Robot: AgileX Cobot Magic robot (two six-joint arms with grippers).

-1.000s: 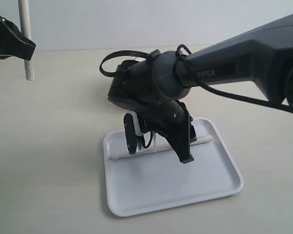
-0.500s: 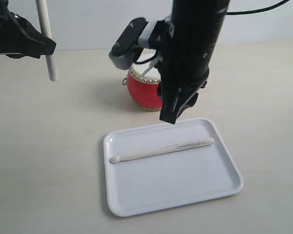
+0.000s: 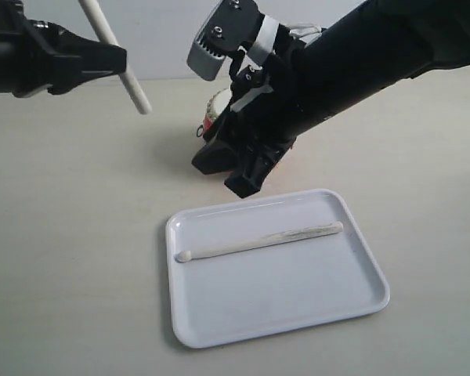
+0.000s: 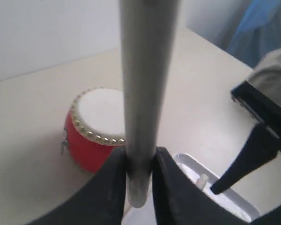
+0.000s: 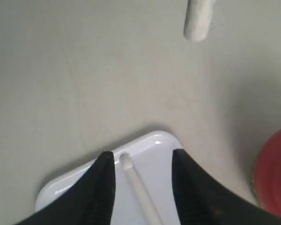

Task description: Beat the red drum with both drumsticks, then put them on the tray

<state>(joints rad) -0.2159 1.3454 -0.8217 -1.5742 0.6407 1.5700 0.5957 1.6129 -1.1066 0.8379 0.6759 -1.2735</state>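
Observation:
One drumstick [image 3: 260, 239] lies along the back part of the white tray [image 3: 298, 301], free of any gripper. My right gripper [image 3: 218, 177] hangs open just behind the tray's far rim, with nothing between its fingers; in its own view it [image 5: 143, 161] looks down on that stick's tip [image 5: 127, 162]. The arm hides most of the red drum [image 3: 215, 107]. At the upper left, my left gripper [image 3: 117, 59] is shut on the second drumstick [image 3: 129, 82], held high and slanted. In the left wrist view the stick [image 4: 147, 93] rises from the gripper [image 4: 139, 176] above the drum [image 4: 96, 126].
The pale tabletop [image 3: 70, 235] surrounds the tray. My right arm [image 3: 360, 55] slants across the upper right, over the drum. The tray's front half [image 3: 282, 313] is bare. In the right wrist view the held stick's tip [image 5: 199, 18] and the drum's red side [image 5: 274, 176] show.
My right gripper has let go of its drumstick on the tray and lifted away towards the drum. My left gripper has moved right with its stick, which now slants.

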